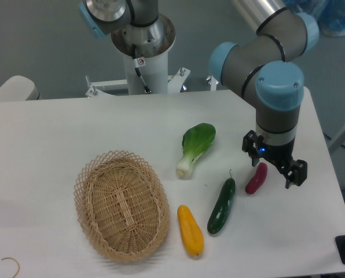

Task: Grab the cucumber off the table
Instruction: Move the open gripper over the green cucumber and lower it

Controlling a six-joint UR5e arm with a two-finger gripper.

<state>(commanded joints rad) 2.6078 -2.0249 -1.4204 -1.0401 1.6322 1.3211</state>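
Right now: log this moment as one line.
gripper: open, empty, above eggplant | cucumber: on table, untouched | phase: approach

We see the cucumber (221,206) lying on the white table (57,133) with neighbours on both sides. To its left, the yellow squash (190,230) lies close beside its near end, with only a narrow gap. To its right, the purple eggplant (256,178) is near its far end, and the gripper (275,163) hangs over that eggplant with fingers spread. Farther left, the bok choy (194,148) and the wicker basket (121,205) are well apart. Above the cucumber nothing stands, so from the top the way is free.
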